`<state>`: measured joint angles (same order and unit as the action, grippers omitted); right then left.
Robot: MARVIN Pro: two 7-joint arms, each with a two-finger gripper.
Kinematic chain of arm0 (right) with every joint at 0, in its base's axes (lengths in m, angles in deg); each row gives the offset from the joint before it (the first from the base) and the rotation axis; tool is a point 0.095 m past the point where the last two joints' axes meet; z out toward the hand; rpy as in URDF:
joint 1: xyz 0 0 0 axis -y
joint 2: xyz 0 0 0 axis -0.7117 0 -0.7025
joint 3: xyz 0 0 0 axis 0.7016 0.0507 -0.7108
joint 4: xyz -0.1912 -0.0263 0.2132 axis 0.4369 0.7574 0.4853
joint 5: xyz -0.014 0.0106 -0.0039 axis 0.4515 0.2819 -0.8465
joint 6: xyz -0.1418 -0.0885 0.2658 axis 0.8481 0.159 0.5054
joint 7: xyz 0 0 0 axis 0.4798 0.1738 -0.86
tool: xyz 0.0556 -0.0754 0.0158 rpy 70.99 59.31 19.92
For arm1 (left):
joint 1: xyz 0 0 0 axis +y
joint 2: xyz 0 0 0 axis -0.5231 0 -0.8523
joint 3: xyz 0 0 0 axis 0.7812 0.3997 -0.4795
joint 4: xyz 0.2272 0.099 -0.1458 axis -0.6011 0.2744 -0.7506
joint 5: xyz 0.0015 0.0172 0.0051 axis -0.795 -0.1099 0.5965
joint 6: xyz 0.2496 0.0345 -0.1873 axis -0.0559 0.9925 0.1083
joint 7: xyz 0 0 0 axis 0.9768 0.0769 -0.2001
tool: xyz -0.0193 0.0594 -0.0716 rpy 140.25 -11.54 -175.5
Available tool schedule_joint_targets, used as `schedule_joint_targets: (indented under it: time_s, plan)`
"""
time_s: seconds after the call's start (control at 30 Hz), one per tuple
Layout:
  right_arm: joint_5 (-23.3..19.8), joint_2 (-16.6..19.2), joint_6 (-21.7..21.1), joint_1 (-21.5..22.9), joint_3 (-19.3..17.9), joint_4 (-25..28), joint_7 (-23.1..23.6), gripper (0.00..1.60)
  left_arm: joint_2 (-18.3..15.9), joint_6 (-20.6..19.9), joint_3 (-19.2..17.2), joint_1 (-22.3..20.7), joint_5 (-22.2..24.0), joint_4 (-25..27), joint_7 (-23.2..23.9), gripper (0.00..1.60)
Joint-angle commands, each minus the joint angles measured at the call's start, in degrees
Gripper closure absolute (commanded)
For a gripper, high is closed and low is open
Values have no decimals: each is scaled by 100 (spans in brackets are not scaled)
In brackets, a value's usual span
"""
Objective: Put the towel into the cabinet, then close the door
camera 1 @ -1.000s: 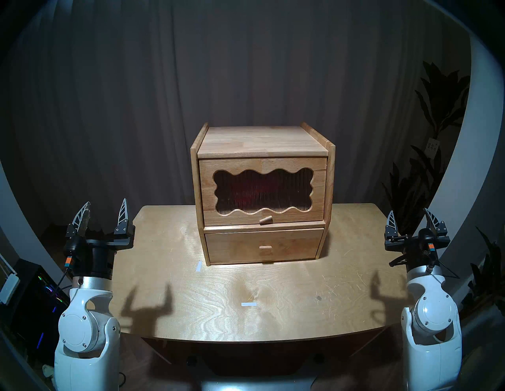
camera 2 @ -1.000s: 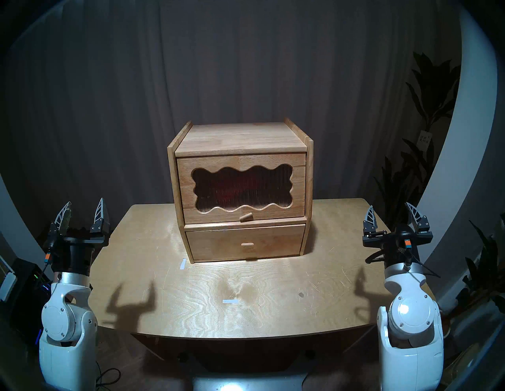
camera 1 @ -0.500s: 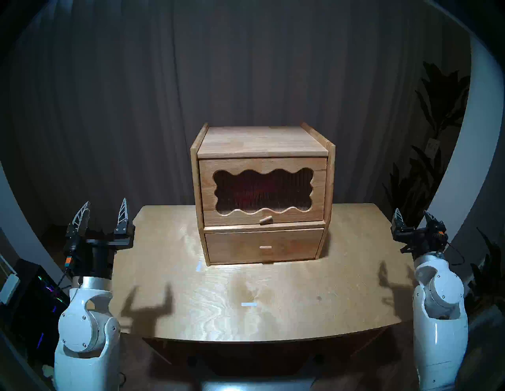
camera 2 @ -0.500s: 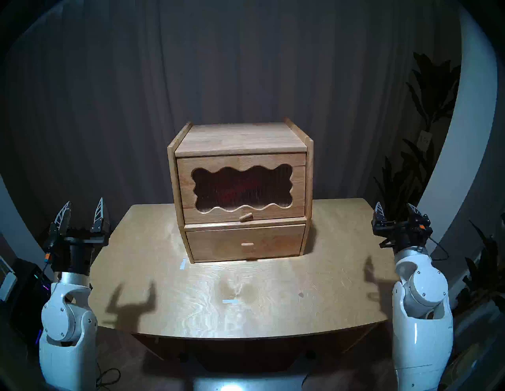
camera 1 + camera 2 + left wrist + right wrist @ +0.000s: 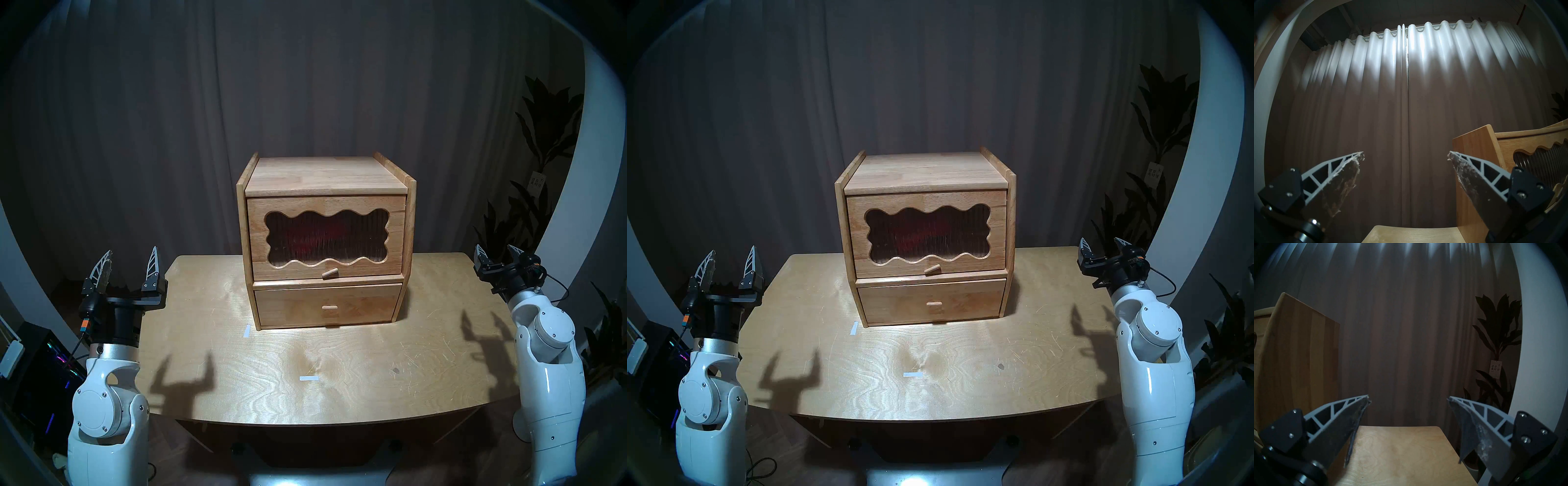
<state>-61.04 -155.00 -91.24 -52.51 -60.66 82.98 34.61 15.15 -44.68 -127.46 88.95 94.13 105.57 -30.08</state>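
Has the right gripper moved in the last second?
Yes. The right gripper has moved forward and shifted slightly inward, toward the cabinet; its fingertips now sit level with the table's far edge.

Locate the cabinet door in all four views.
Head left: door centre, shut, above the drawer.
Head right: door centre, a little further left.
Left wrist: right edge, partly cut off.
Right wrist: only a sliver at the far left edge.
Shared landmark: curtain.
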Motion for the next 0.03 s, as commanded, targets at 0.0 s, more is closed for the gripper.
schedule_joint_targets:
  time_s: [0.0]
  plan:
    - [-56,392,3,639,446,-253,97,0,9,43,-5,-35,1,87,-9,0]
